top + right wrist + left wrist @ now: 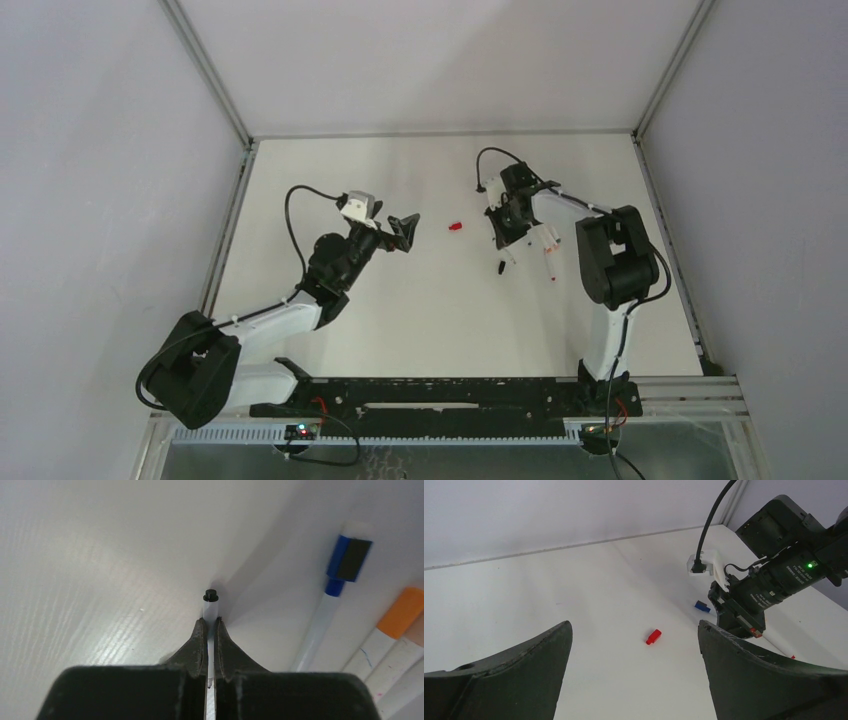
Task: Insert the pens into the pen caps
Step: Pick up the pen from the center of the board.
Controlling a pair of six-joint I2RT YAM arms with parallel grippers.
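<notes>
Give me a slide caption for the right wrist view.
Right gripper pinching a black-tipped pen, blue-capped pen and orange-capped pen lying alongside.

No text can be read for certain. Two lines of white print run along the black motor housing [784,577] in the left wrist view, too small and blurred to make out. A green light [809,565] glows beside them.

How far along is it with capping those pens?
Partway. Done: the blue cap and orange cap seem seated on pens. In hand: the right pincer grips a bare black-tipped pen. Left: the red cap lies loose before the open left pincer.
</notes>
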